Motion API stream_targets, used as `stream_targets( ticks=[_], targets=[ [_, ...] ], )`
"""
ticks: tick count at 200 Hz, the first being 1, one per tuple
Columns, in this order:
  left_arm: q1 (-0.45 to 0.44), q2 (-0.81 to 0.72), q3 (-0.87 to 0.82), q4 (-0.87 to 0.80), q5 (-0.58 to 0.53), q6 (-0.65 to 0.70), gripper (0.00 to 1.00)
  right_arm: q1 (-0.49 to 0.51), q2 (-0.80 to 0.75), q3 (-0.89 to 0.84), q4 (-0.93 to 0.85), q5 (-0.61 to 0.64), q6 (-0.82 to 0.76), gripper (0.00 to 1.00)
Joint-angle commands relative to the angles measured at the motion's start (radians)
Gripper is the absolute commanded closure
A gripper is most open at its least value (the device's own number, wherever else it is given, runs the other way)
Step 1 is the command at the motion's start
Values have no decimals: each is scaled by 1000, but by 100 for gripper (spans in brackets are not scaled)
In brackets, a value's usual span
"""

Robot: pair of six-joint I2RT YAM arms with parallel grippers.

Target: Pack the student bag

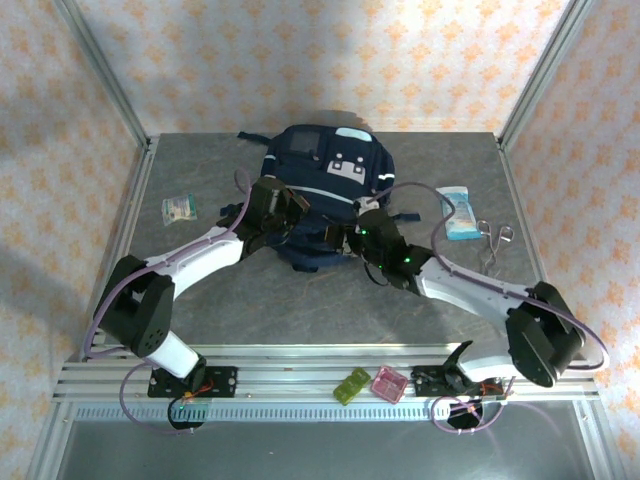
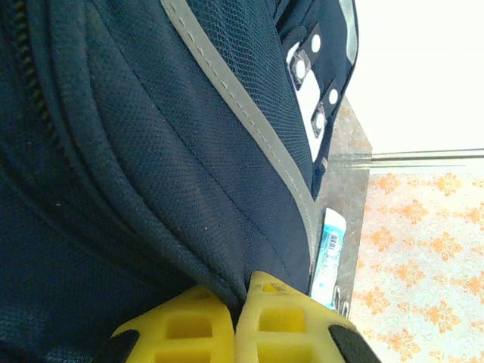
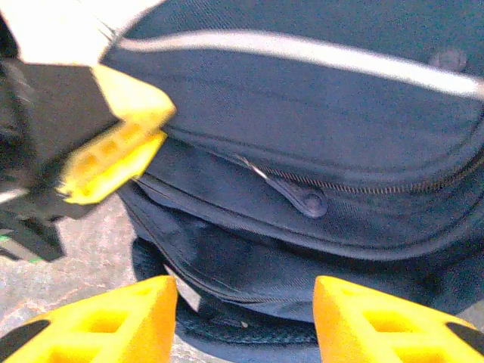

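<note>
The student bag (image 1: pixel 322 175), a navy backpack with a grey stripe and white patches, lies at the middle back of the table. My left gripper (image 1: pixel 287 208) is at its left side. In the left wrist view this gripper (image 2: pixel 242 293) is shut, pinching a fold of the bag's fabric (image 2: pixel 151 166). My right gripper (image 1: pixel 352 238) is at the bag's near edge. In the right wrist view it (image 3: pixel 243 299) stands open just in front of the bag (image 3: pixel 302 136), with nothing between its fingers. A closed zipper with its dark pull tab (image 3: pixel 306 201) runs across above the gripper. The left gripper's yellow fingers (image 3: pixel 113 155) show at the left.
A small green-and-white packet (image 1: pixel 180 208) lies left of the bag. A blue-and-white tube (image 1: pixel 458 212) and a metal scissor-like tool (image 1: pixel 493 242) lie to its right; the tube (image 2: pixel 330 253) is also in the left wrist view. A green item (image 1: pixel 352 386) and a pink item (image 1: pixel 388 382) rest on the front rail.
</note>
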Motion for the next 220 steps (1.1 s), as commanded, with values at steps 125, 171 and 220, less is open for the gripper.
stream_targets(
  ticks=[125,171,220],
  targets=[
    [3,-77,48,135,76,-13,100,-85,256,211,-54,-115,-74,56],
    [1,-72,52,143,86,-15,100,-86,321,278,-69,-87,-93,61],
    [0,-68,40,157,94,-25,100,-86,379,347,-101,-66,-84,89]
  ],
)
